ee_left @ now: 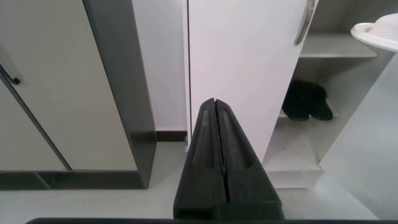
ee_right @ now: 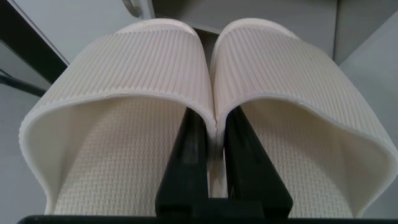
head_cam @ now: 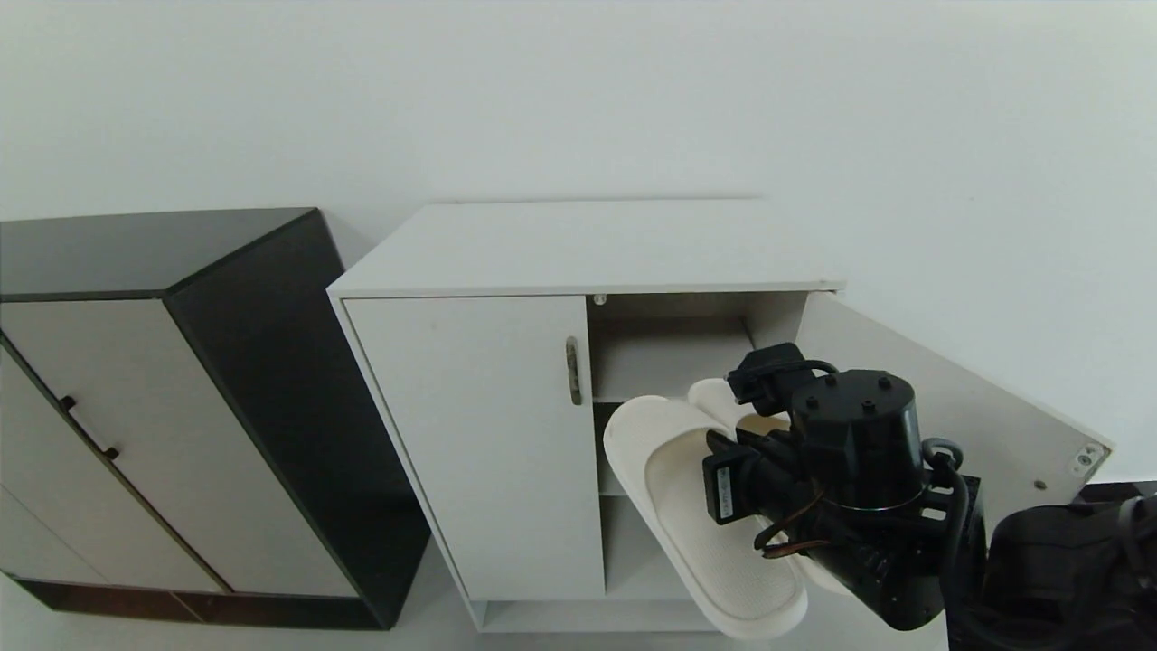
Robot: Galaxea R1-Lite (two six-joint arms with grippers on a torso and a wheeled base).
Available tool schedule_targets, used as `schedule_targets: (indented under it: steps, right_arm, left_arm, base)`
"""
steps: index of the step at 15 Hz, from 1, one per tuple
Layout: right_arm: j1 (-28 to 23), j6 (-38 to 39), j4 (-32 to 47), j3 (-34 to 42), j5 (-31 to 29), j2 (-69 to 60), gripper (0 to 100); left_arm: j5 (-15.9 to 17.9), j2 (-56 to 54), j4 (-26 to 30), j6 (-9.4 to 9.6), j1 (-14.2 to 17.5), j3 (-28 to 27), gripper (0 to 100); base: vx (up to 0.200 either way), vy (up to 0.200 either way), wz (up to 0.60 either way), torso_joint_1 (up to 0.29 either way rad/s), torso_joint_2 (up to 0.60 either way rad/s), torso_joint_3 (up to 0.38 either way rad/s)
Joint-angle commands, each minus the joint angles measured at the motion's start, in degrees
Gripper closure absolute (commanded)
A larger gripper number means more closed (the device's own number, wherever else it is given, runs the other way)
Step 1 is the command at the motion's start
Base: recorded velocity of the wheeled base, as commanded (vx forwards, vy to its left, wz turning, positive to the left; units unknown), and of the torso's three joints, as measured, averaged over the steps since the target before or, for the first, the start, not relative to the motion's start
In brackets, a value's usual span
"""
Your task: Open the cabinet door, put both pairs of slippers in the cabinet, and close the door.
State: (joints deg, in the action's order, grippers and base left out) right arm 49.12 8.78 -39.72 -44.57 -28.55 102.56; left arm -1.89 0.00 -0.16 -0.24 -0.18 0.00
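Gripping slippers, right hand faces open cabinet against white wall; left hand closed

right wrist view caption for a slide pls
Right gripper shut on a pair of cream slippers, pinching their inner edges together, toes pointing away from the camera.

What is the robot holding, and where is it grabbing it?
The right gripper pinches the pair of cream ribbed slippers by their touching inner edges. The left gripper is shut and empty.
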Motion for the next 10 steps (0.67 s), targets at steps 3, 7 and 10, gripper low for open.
schedule_targets:
  steps: [3,7,10]
  right_arm:
    - [0.01,-0.08,-0.89,0.36,-0.01,0.1,100]
    - [0.01,-0.69,-1.42,0.71,-0.01,0.36,100]
    - [0.01,-0.69,-1.68,0.71,-0.01,0.89,100]
  left_arm:
    - [-0.04,0.09,-0.02,-0.02,0.01,0.0,100]
    - [0.04,0.0,-0.02,-0.02,0.01,0.0,100]
    - [0.04,0.0,-0.02,-0.02,0.01,0.0,100]
  base:
    - [0.0,0.0,0.0,-0.17,0.49,0.318]
    - [0.0,0.0,0.0,-0.152,0.47,0.323]
    - [0.0,0.0,0.0,-0.118,0.46,0.338]
